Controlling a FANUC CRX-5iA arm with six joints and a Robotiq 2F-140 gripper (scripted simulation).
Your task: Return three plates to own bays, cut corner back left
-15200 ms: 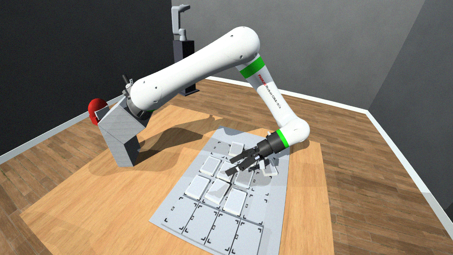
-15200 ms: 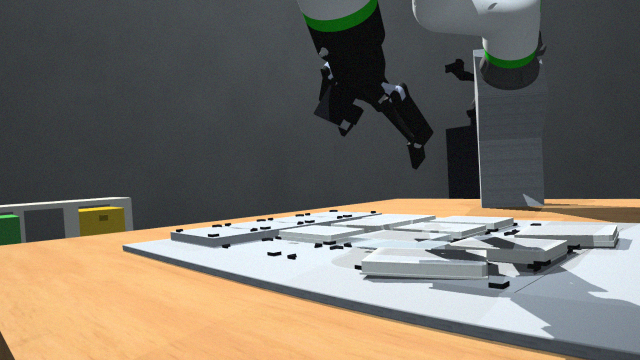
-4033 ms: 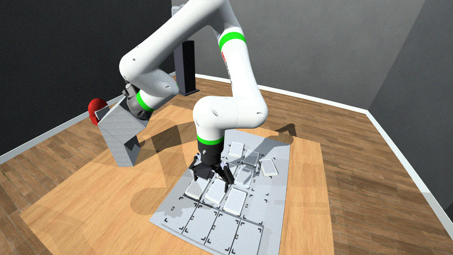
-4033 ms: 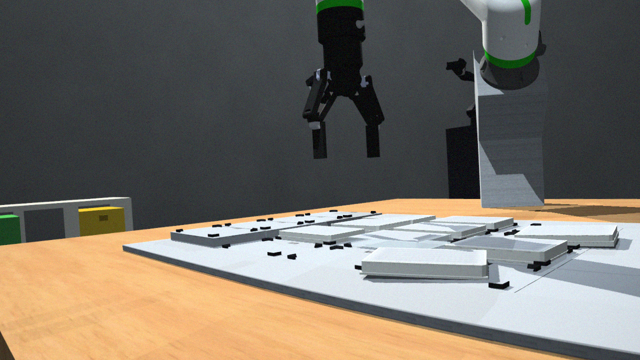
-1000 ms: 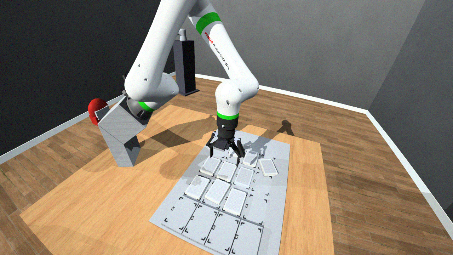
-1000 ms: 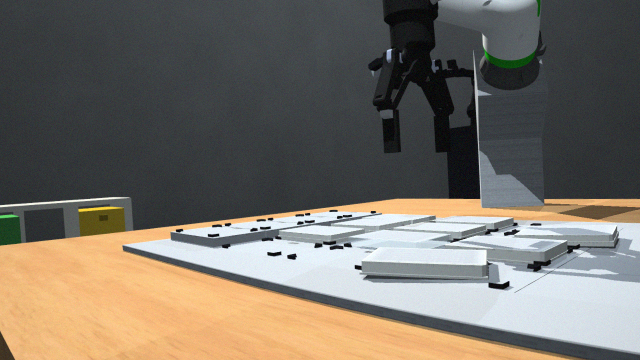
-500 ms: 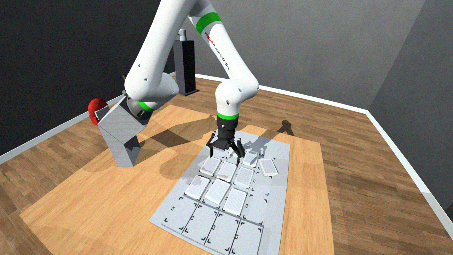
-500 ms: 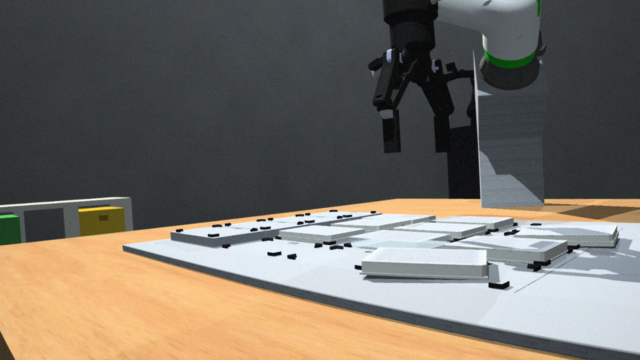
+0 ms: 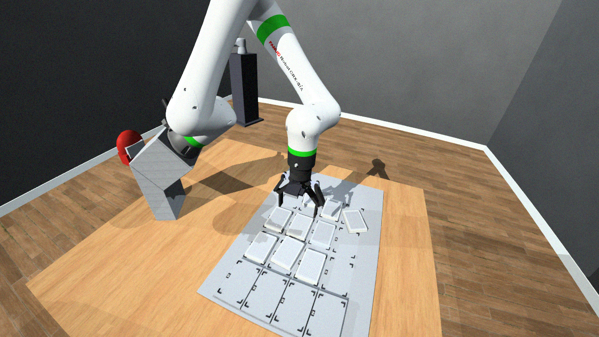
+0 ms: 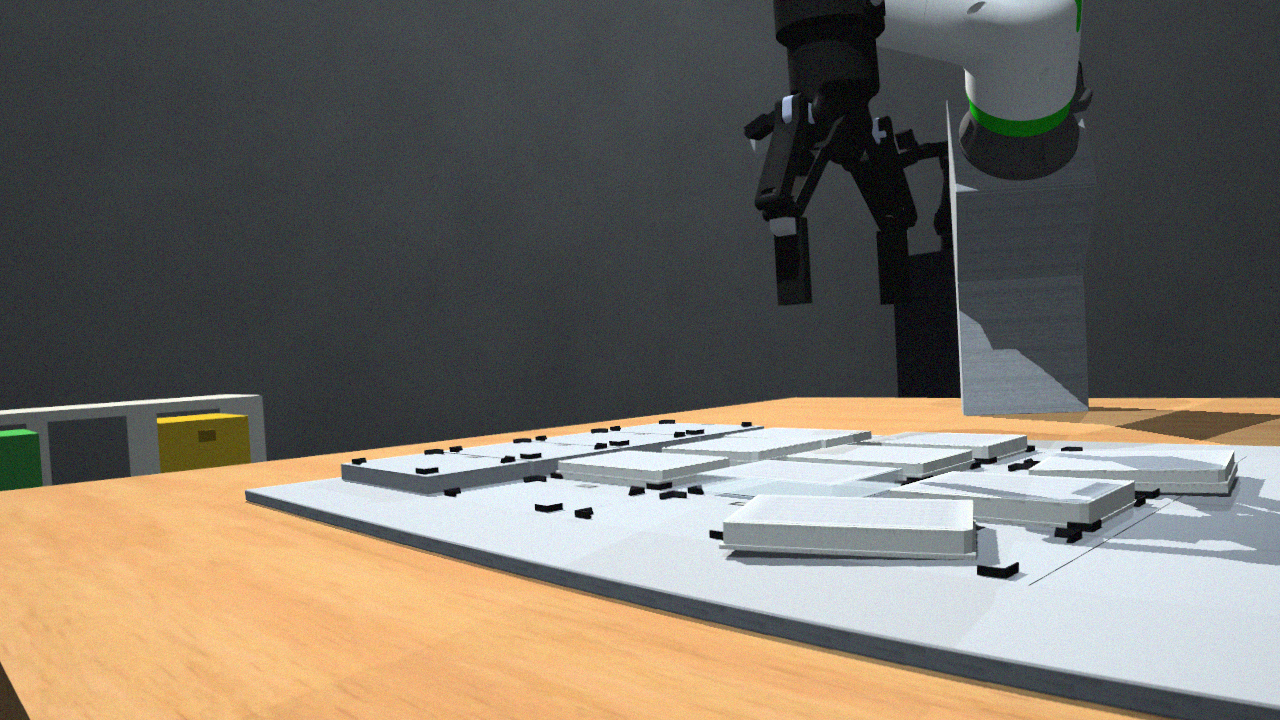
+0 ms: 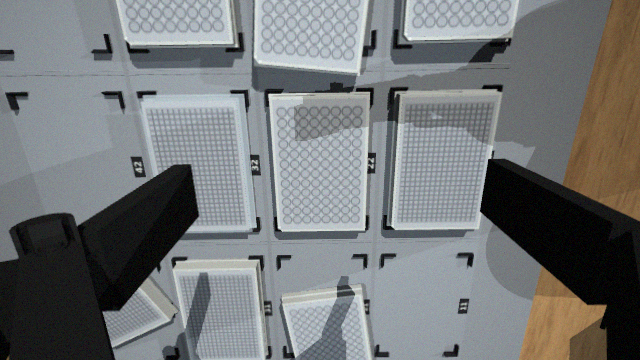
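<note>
Listing three strays among the sealed plates, all pale, shallow and box-shaped, with the claw (image 9: 298,209) (image 10: 843,300) (image 11: 338,188) hanging wide and carrying nothing above the deck (image 9: 372,251) (image 10: 537,546) (image 11: 425,300).

Item one: the round-well plate of bay 23 (image 9: 287,252) (image 11: 312,35) is lying askew, its near end poking past the corner pieces towards the plate of bay 22 (image 9: 299,226) (image 11: 320,162). Its far end is running out of the wrist view.

Item two: the round-well plate of bay 21 (image 9: 309,200) (image 11: 327,320) is sitting turned and slid back from its bay's front corners.

Item three: the fine-grid plate of bay 41 (image 9: 354,220) (image 10: 848,528) (image 11: 140,312) is resting well turned at the outer end; a finger is hiding part of it in the wrist view.

Handling, by judgement: all three are probably being light, stiff plastic, with smooth walls that could be slipping under a loose or uneven pinch. The seals are likely marking easily, so pressing on the tops is being ruled out.

Hold: the two long side walls, near mid-length, fingers turning to match each plate's slant and pinching moderately. For bay 23, neighbours on both sides are leaving narrow finger room, so a straight descent is seeming wise. Bay 41's plate is offering more room, but is asking for the largest turn before lowering flat.
</note>
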